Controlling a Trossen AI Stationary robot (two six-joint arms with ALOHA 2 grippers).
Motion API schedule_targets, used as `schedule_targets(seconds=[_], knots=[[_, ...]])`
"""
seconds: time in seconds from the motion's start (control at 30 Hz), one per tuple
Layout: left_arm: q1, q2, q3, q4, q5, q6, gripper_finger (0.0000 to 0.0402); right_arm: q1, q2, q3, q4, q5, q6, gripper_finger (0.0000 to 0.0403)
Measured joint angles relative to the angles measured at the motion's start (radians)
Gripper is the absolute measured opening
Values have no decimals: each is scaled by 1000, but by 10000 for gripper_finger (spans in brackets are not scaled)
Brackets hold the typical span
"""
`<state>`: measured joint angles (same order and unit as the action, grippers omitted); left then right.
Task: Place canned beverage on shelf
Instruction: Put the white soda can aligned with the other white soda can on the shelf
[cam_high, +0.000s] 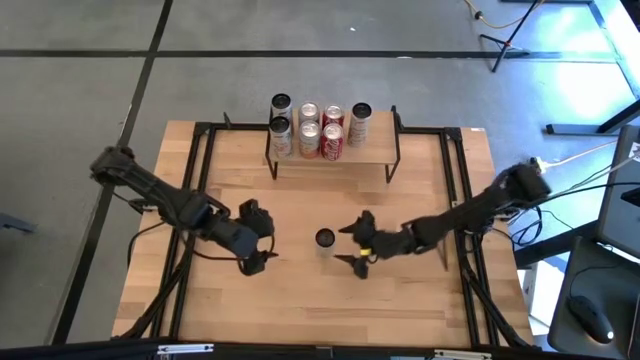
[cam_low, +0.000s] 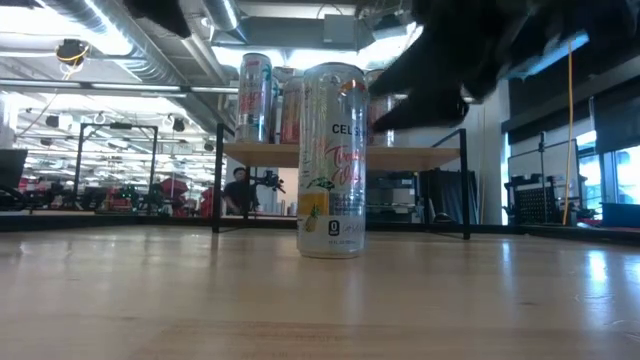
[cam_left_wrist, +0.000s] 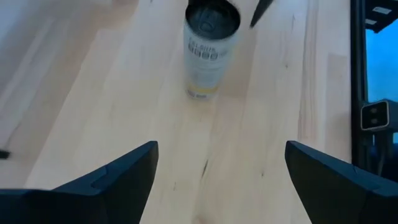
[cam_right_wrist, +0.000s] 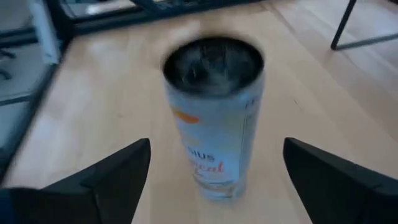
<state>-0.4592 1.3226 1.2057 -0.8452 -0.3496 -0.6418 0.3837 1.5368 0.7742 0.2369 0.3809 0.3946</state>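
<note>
The can (cam_high: 325, 239) stands upright on the tabletop (cam_high: 300, 300), out in front of the shelf (cam_high: 375, 153) and clear of it, and the right tool (cam_high: 357, 243) sits just beside the can with its fingers spread wide, released, nothing gripped. The can sits ahead of that gap, not between the fingers. On the can's other side the left tool (cam_high: 258, 240) waits, a little farther off, also spread open and empty. The can is tall and slim, silvery white with a dark top, orange and yellow artwork down its side and a small label block near the base. Behind it, the shelf carries a cluster of cans (cam_high: 315, 128), some red, some pale.
</note>
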Motion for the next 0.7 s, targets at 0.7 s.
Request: schedule_targets(seconds=[0.7], knots=[[3, -18, -66, 32, 18, 51, 338, 9, 366, 122, 328, 346, -7, 221]])
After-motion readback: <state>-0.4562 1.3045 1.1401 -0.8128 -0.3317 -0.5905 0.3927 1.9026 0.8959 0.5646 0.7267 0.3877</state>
